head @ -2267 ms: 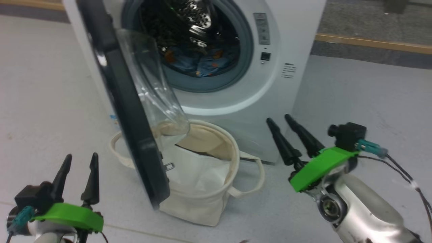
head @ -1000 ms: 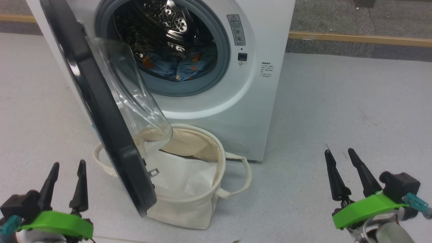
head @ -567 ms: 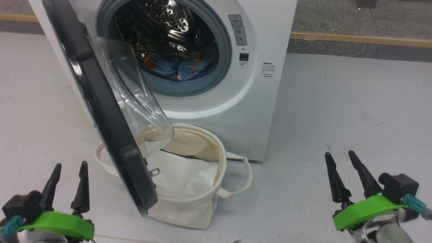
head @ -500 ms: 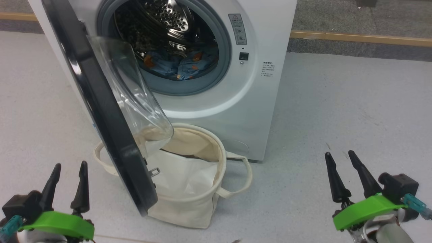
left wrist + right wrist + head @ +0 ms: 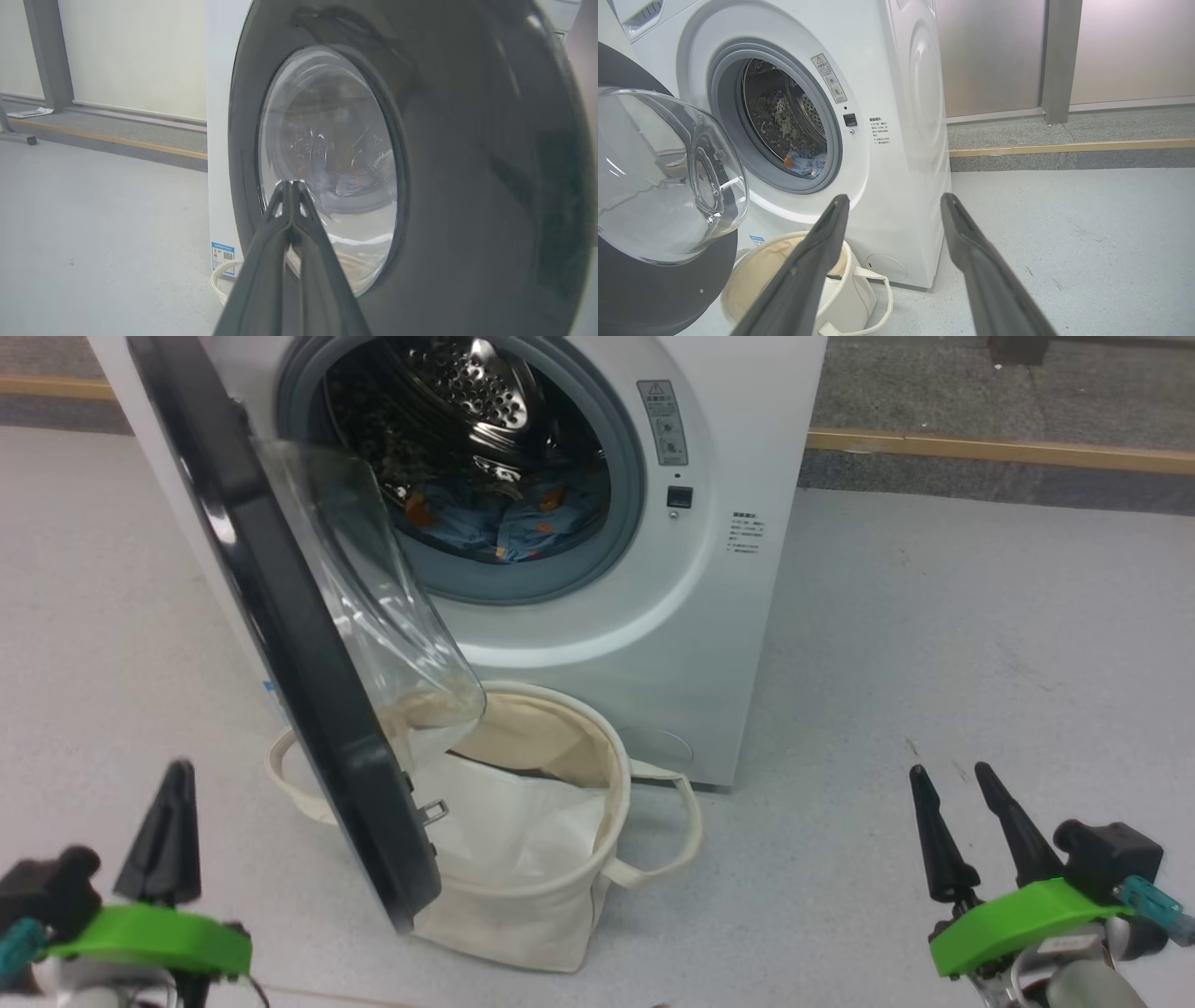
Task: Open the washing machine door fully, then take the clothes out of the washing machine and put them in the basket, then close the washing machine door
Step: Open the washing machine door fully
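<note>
standing edge-on, washing machine door (image 5: 280,644), glass dome (image 5: 392,607) bulging rightward

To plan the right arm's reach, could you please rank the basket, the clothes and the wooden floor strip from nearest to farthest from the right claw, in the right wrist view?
1. basket, on the floor to the left of the right claw.
2. clothes, inside the drum, left.
3. wooden floor strip, behind the machine, right.

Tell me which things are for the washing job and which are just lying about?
For the job: washing machine, washing machine door, blue printed clothes, cream canvas basket.
Just lying about: white folded sheet in the basket, wooden floor strip.
</note>
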